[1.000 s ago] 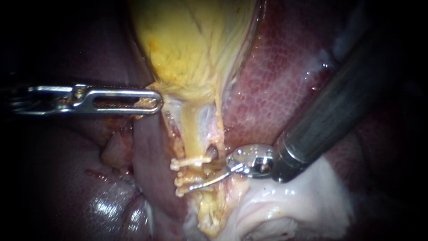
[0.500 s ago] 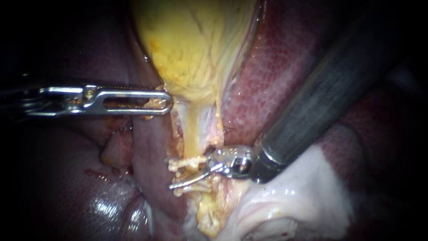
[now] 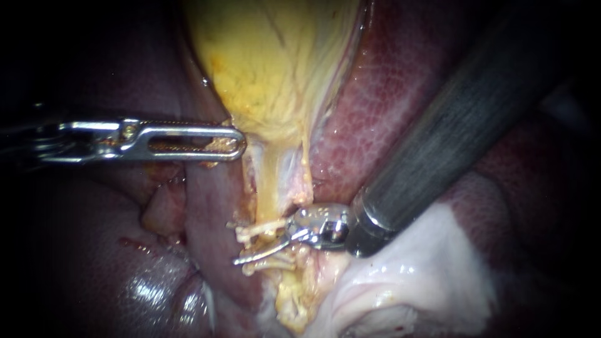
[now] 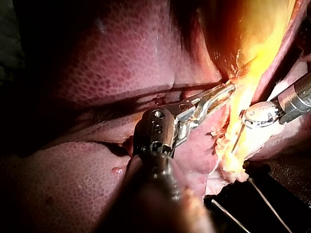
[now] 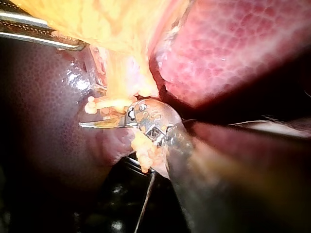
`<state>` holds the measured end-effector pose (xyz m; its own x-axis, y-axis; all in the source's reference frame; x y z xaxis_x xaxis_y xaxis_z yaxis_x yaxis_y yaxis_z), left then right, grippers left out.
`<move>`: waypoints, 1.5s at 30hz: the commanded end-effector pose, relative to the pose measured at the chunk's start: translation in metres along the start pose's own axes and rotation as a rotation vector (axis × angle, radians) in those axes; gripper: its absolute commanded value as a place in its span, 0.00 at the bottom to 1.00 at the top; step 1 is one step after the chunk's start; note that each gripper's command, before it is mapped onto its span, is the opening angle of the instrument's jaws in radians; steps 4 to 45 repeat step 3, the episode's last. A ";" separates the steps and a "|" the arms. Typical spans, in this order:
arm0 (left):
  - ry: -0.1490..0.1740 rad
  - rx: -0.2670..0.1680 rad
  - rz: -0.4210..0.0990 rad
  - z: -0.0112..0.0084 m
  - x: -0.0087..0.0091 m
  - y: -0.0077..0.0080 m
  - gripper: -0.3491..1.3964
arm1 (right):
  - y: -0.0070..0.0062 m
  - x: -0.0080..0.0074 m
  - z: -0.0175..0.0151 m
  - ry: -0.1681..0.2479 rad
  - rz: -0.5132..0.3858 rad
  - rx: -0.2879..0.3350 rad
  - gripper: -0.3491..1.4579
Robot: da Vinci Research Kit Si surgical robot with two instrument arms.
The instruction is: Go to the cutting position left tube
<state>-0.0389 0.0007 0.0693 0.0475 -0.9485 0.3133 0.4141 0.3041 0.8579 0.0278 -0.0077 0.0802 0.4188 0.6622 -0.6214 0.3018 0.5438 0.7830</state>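
Note:
The yellow gallbladder (image 3: 275, 62) narrows into a pale tube (image 3: 272, 188) that carries two cream clips (image 3: 253, 230) (image 3: 268, 266). My right instrument (image 3: 247, 253) comes in from the upper right. Its jaws are open at the tube between the clips: one thin curved blade lies across the front, and the other is mostly hidden behind the tissue. In the right wrist view the same blade (image 5: 90, 124) points past a clip (image 5: 99, 103). My left instrument (image 3: 235, 143) is shut on the gallbladder's neck, and the left wrist view shows that grip (image 4: 221, 94).
Dark red liver (image 3: 388, 94) lies to the right of the gallbladder, and more of it (image 3: 94, 263) lies at the lower left. A fold of white tissue (image 3: 400, 281) sits under the right shaft. The right shaft (image 3: 451, 138) crosses the upper right of the field.
My right instrument has slid left along the tube's level, and its blade now reaches further across between the clips. The left instrument has shifted slightly right with the gallbladder's neck.

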 end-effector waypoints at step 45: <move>0.001 0.002 0.000 0.0000 0.0000 0.0000 0.00 | 0.0001 -0.0001 -0.0001 -0.001 0.006 0.003 0.98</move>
